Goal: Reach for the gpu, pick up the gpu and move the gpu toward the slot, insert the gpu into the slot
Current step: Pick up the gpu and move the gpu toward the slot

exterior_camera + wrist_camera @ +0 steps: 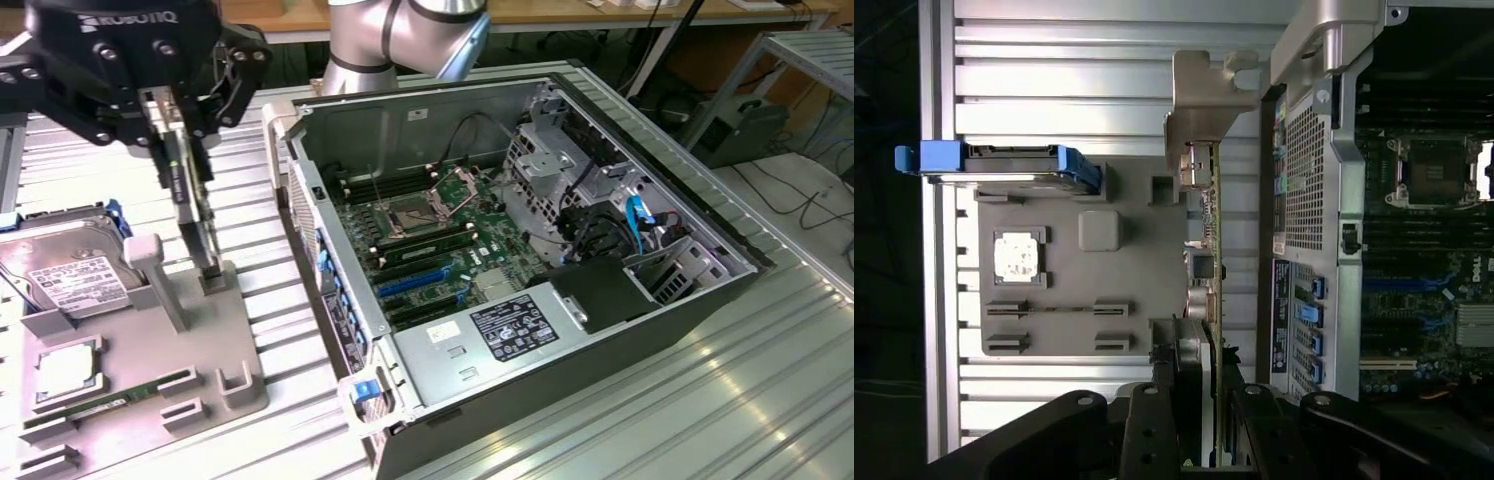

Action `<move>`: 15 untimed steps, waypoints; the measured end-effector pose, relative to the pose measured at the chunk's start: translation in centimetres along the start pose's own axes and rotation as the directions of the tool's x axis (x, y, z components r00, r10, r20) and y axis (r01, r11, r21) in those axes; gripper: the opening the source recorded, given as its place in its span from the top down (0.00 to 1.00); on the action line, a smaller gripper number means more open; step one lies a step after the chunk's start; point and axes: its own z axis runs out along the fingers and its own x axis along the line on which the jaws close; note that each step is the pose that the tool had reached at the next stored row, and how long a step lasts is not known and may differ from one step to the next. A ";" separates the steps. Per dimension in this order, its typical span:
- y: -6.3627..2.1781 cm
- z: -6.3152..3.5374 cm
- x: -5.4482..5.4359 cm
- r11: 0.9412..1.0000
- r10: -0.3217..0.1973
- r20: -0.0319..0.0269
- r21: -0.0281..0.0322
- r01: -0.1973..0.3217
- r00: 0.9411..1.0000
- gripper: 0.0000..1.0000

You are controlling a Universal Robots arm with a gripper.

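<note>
We see the gpu [200,230] hanging upright over a grey holder tray [134,380], clear of it, its lower end in the air and its upper part reaching up between the fingers of the gripper [180,140]. In the wrist view the gpu [1209,240] appears edge-on, with its silvery bracket [1204,90] at the far end from the gripper [1212,350]. The blue slot [411,283] lies well apart from the card, on the board inside the open computer case [534,330] that lies on its side at the exterior view's right of the tray. On the tray we find a hard drive [67,280] with a white label, a square processor chip [64,372] and a green memory stick [120,403]. Tray and case both rest on a ribbed metal table [747,400]; behind it runs a wooden bench, with cables on the floor at the exterior view's right. The gripper comes down from above, and its two fingers [1189,370] are clamped on the card's opposite faces, grasping it in the air, clear of the tray.
</note>
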 end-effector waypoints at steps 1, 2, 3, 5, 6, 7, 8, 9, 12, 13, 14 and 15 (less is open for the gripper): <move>-0.01 0.01 -0.4 1.000 0.000 0.000 0.000 0.000 1.000 0.73; -0.01 0.02 -1.0 1.000 0.000 0.000 0.000 0.000 1.000 0.73; -0.02 0.03 -1.5 1.000 0.000 0.000 0.000 0.000 1.000 0.73; -0.02 0.05 -2.4 1.000 0.000 0.000 0.000 0.000 1.000 0.73; -0.03 0.05 -2.8 1.000 0.000 0.000 0.000 0.000 1.000 0.73; -0.03 0.07 -3.3 1.000 0.000 0.000 0.000 0.000 1.000 0.73; -0.04 0.08 -3.7 1.000 0.000 0.000 0.000 0.000 1.000 0.73; -0.04 0.09 -4.2 1.000 0.000 0.000 0.000 0.000 1.000 0.73; -0.05 0.11 -5.6 1.000 0.000 0.000 0.000 0.000 1.000 0.73; -0.06 0.13 -6.0 1.000 0.000 0.000 0.000 0.000 1.000 0.73; -0.06 0.14 -6.5 1.000 0.000 0.000 0.000 0.000 1.000 0.73; -0.06 0.15 -6.9 1.000 0.000 0.000 0.000 0.000 1.000 0.73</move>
